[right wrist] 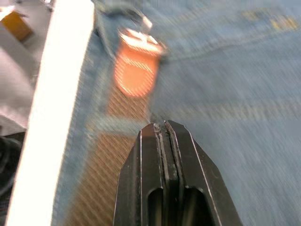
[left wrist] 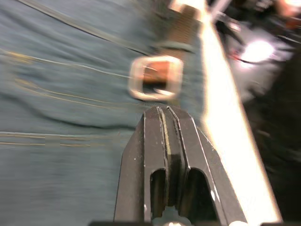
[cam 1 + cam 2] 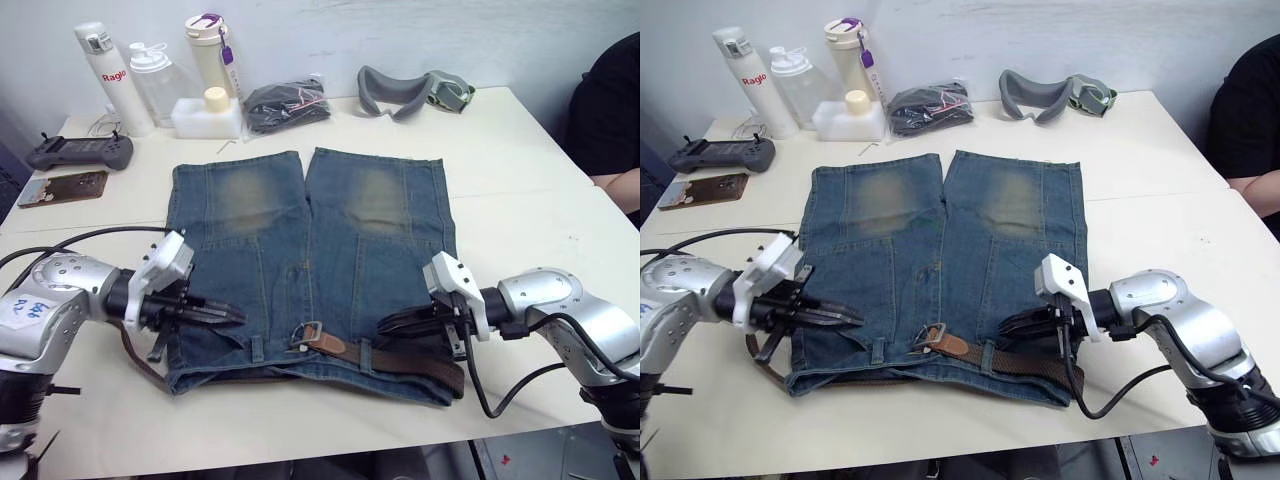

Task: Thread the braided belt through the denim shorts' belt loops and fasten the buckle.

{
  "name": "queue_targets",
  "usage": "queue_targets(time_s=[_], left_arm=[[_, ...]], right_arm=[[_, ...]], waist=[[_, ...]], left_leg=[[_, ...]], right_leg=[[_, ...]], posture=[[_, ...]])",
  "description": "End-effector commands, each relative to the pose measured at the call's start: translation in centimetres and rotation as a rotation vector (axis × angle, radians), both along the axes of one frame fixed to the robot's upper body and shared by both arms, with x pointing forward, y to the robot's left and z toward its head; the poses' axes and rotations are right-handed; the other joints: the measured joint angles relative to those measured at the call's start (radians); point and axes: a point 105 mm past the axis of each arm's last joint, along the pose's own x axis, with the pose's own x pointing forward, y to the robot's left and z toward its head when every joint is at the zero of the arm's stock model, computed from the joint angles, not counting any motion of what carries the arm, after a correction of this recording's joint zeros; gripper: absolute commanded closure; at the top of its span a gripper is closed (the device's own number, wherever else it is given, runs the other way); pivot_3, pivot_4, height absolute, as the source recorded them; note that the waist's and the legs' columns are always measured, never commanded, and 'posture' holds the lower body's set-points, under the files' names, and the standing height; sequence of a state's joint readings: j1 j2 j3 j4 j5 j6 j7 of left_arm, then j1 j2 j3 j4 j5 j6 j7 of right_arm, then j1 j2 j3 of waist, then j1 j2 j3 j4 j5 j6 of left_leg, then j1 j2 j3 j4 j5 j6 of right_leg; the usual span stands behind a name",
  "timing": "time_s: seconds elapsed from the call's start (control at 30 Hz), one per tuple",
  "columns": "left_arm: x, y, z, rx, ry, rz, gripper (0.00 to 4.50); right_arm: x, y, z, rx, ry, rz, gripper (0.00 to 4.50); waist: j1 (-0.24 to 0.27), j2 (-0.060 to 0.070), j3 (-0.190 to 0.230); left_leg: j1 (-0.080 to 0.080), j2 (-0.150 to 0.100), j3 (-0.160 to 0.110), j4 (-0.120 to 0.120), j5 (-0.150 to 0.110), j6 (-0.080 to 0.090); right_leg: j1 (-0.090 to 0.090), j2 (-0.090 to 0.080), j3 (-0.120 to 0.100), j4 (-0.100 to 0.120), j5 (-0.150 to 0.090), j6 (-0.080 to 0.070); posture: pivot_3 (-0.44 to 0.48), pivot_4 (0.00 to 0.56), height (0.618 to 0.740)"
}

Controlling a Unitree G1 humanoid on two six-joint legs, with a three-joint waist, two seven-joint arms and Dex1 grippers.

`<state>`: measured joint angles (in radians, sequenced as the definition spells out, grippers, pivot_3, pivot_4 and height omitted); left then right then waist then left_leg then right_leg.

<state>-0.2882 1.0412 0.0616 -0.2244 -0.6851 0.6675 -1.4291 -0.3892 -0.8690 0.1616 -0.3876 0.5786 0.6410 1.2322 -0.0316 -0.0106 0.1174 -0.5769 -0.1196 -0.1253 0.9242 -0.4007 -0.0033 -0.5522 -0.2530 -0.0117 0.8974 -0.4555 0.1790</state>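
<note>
While the denim shorts (image 3: 305, 265) lie flat mid-table, the braided belt (image 3: 410, 362) crosses their waistband, not buckled; both pinched-closed, empty grippers, left gripper (image 3: 232, 315) and right gripper (image 3: 388, 323), flank it; bottles (image 3: 150, 75) stand behind.

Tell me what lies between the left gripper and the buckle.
In the left eye view, just blue denim of the denim shorts and one belt loop lie between the left gripper and the buckle.

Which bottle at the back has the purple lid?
The cream bottle, rightmost of the three standing at the table's back left. The white bottle with red lettering and the clear bottle both have white tops.
</note>
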Motion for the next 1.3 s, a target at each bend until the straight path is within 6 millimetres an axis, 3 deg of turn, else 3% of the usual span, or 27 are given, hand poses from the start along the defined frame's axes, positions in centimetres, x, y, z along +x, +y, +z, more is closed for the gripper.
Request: queue_targets(time_s=[0.03, 0.13, 0.23, 0.27, 0.33, 0.37, 0.47, 0.57, 0.6, 0.63, 0.73, 0.87, 1.1, 1.17, 1.27, 1.3], left_arm=[[-1.6, 0.1, 1.1, 0.026, 0.003, -0.071, 4.47], [-1.6, 0.2, 0.9, 0.047, -0.013, -0.053, 4.47], [-0.1, 0.2, 0.8, 0.050, -0.092, 0.036, 4.47], [0.8, 0.3, 0.8, 0.043, -0.113, 0.094, 4.50], [3.0, 0.7, 0.9, 0.035, -0.167, 0.224, 3.79], [4.5, 0.9, 1.4, 0.006, -0.195, 0.306, 3.48], [7.3, 1.1, 2.6, -0.077, -0.236, 0.463, 2.07], [9.6, 1.4, 2.8, -0.094, -0.248, 0.587, 0.61], [10.6, 1.7, 2.3, -0.069, -0.250, 0.643, 0.21], [11.5, 2.1, 1.8, -0.033, -0.255, 0.697, 0.07], [13.5, 3.3, -0.6, 0.146, -0.281, 0.783, 0.07], [14.7, 4.5, -2.7, 0.272, -0.239, 0.838, 0.07], [13.3, 3.8, -5.9, 0.356, -0.146, 0.741, 0.07], [12.9, 3.3, -6.4, 0.356, -0.131, 0.712, 0.61], [12.4, 2.8, -6.6, 0.341, -0.112, 0.689, 1.67], [12.3, 2.7, -6.6, 0.329, -0.108, 0.684, 2.14]], right_arm=[[-1.1, 1.7, 0.5, -0.017, -0.056, 0.079, 4.50], [-1.0, 2.8, 0.5, -0.009, -0.102, 0.086, 4.50], [0.0, 3.4, 0.9, 0.018, -0.147, 0.036, 4.50], [0.2, 3.4, 0.9, 0.019, -0.133, 0.023, 4.18], [1.0, 3.1, 1.3, 0.022, -0.125, -0.006, 3.57], [2.4, 2.5, 2.1, 0.041, -0.130, -0.072, 3.15], [5.7, 0.3, 3.6, 0.084, -0.141, -0.253, 1.59], [8.1, -2.1, 3.3, 0.046, -0.162, -0.393, 0.03], [9.1, -2.9, 2.9, 0.029, -0.169, -0.445, 0.00], [10.1, -3.7, 2.6, 0.010, -0.186, -0.500, 0.00], [12.3, -4.9, 1.9, -0.021, -0.207, -0.602, 0.00], [13.6, -5.9, -0.1, -0.114, -0.153, -0.648, 0.00], [13.4, -7.5, -4.6, -0.251, 0.046, -0.706, 0.00], [13.1, -7.8, -5.7, -0.291, 0.076, -0.705, 0.00], [12.2, -7.6, -6.5, -0.309, 0.116, -0.676, 0.81], [12.0, -7.3, -6.5, -0.303, 0.120, -0.663, 1.27]], waist=[[0.004, 0.000, 0.000], [0.007, 0.000, 0.001], [0.007, 0.000, 0.001], [0.007, 0.000, 0.001], [0.010, 0.000, 0.002], [0.010, -0.001, 0.003], [0.009, -0.001, 0.003], [0.008, -0.001, 0.003], [0.007, -0.001, 0.003], [0.006, -0.001, 0.003], [0.000, -0.001, 0.003], [-0.006, -0.001, 0.003], [-0.001, -0.003, 0.002], [0.003, -0.004, 0.001], [0.004, -0.006, -0.003], [0.004, -0.007, -0.004]], left_leg=[[0.000, 0.000, 0.000, 0.000, 0.000, 0.000], [-0.001, 0.000, 0.000, 0.002, 0.000, 0.001], [-0.001, -0.001, 0.001, 0.003, -0.001, 0.004], [-0.001, -0.001, 0.001, 0.003, -0.001, 0.006], [-0.001, -0.001, 0.000, 0.003, -0.001, 0.007], [-0.001, -0.001, 0.000, 0.003, -0.001, 0.007], [-0.001, -0.003, -0.001, 0.003, 0.001, 0.007], [-0.001, -0.005, -0.002, 0.002, 0.003, 0.007], [0.000, -0.005, -0.002, 0.001, 0.004, 0.005], [0.000, -0.005, -0.002, 0.001, 0.004, 0.003], [0.000, -0.005, -0.001, -0.001, 0.008, -0.001], [0.000, -0.005, -0.001, -0.002, 0.008, -0.002], [0.007, -0.005, -0.002, -0.007, 0.011, -0.005], [0.011, -0.006, -0.001, -0.008, 0.011, -0.004], [0.014, -0.006, -0.001, -0.009, 0.009, -0.001], [0.015, -0.006, -0.001, -0.009, 0.008, 0.000]], right_leg=[[0.000, 0.000, 0.000, 0.000, 0.000, -0.001], [0.001, -0.001, 0.000, -0.002, -0.004, -0.008], [0.001, -0.001, 0.000, -0.002, -0.002, -0.009], [0.001, -0.001, 0.001, -0.001, -0.001, -0.009], [0.001, -0.001, 0.001, -0.001, 0.000, -0.009], [0.001, -0.001, 0.000, 0.000, 0.000, -0.008], [0.001, 0.000, 0.000, 0.001, 0.002, -0.007], [0.001, 0.000, 0.001, 0.002, 0.003, -0.006], [0.001, 0.000, 0.001, 0.002, 0.004, -0.003], [0.001, 0.000, 0.001, 0.002, 0.007, 0.003], [0.000, 0.000, 0.001, 0.002, 0.010, 0.009], [-0.002, 0.002, 0.003, 0.001, 0.010, 0.009], [0.002, 0.002, 0.004, 0.002, 0.010, 0.010], [0.005, 0.002, 0.005, 0.002, 0.010, 0.010], [0.008, 0.002, 0.005, 0.002, 0.010, 0.009], [0.008, 0.002, 0.005, 0.002, 0.010, 0.010]], posture=[[0.000, 0.150, 0.636], [0.000, 0.150, 0.636], [0.000, 0.150, 0.636], [0.000, 0.150, 0.636], [0.000, 0.150, 0.636], [0.000, 0.150, 0.636], [0.000, 0.150, 0.636], [0.000, 0.150, 0.636], [0.000, 0.150, 0.636], [0.000, 0.150, 0.636], [0.000, 0.150, 0.636], [0.000, 0.150, 0.636], [0.000, 0.150, 0.636], [0.000, 0.150, 0.636], [0.000, 0.150, 0.636], [0.000, 0.150, 0.636]])
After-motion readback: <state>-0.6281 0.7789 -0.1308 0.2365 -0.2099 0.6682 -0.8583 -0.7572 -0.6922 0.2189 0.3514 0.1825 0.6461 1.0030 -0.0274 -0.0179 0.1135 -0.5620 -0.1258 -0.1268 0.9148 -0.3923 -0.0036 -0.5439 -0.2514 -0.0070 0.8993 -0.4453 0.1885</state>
